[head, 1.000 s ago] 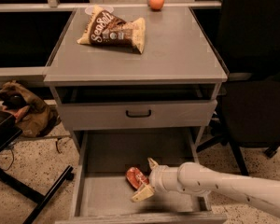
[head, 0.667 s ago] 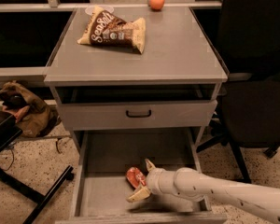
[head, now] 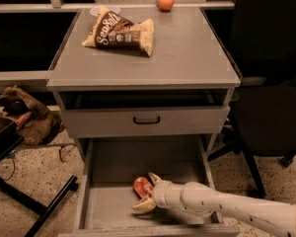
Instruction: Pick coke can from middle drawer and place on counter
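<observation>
The coke can (head: 141,185) is a small red can lying on the floor of the open middle drawer (head: 106,204), near its middle. My gripper (head: 147,191) reaches in from the right on a white arm, its two cream fingers spread on either side of the can's right end. The fingers are open around the can, not closed on it. The counter (head: 187,53) is the flat grey top of the cabinet above.
A brown-and-cream snack bag (head: 119,32) lies on the counter's back left, an orange fruit (head: 165,1) at its back edge. A shut drawer front with a black handle (head: 146,120) sits above the open drawer. A black chair (head: 271,98) stands right, a brown bag (head: 24,115) left.
My gripper has moved left along the drawer floor, closing in on the can until its fingers straddle it. The can has not moved.
</observation>
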Action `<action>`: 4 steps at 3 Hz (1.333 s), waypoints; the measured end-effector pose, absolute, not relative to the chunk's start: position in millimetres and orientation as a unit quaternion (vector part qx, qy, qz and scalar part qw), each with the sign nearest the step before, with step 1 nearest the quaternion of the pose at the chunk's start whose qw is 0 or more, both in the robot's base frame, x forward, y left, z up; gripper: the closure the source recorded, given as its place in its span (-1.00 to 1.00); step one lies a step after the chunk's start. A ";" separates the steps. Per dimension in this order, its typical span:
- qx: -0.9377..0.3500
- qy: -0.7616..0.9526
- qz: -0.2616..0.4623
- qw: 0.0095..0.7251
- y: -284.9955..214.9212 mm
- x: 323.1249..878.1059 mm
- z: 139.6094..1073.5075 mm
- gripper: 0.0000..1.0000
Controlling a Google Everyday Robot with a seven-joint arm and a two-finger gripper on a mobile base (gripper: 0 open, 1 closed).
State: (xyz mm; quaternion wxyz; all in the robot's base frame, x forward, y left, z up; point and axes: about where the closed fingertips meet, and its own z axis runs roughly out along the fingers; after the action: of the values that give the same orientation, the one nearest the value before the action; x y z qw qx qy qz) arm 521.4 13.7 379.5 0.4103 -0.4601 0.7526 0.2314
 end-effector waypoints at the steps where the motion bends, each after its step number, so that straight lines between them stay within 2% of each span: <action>1: -0.460 0.753 0.231 0.410 13.8 521.4 379.5 -0.16; 3: -0.462 0.743 0.251 0.415 16.7 520.8 401.0 0.77; 4: -0.474 0.712 0.269 0.443 13.7 525.4 455.2 1.00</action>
State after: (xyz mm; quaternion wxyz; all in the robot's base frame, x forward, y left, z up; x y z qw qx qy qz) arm 525.4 13.7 455.2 0.4426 -0.4741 0.7121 0.2688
